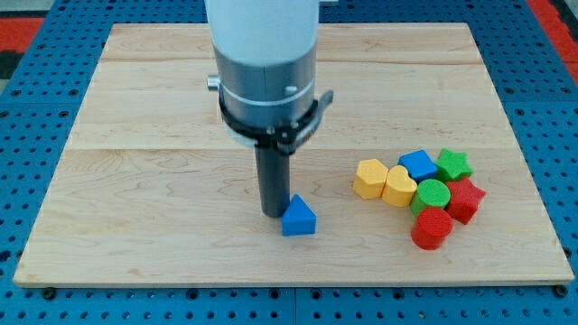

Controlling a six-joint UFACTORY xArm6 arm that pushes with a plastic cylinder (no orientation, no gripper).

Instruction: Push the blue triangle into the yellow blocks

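Observation:
The blue triangle (pixel 298 218) lies on the wooden board (pixel 144 171) near the view's bottom centre. My tip (pixel 273 213) rests on the board just to the triangle's left, touching or nearly touching it. Two yellow blocks sit to the view's right: a yellow hexagon (pixel 369 178) and a yellow heart (pixel 398 186), side by side. A gap of bare board lies between the triangle and the yellow hexagon.
Behind and right of the yellow blocks is a tight cluster: a blue block (pixel 418 164), a green star (pixel 453 164), a green cylinder (pixel 432 195), a red star (pixel 464 199) and a red cylinder (pixel 432 227). The arm's white and grey body (pixel 266 63) stands above the tip.

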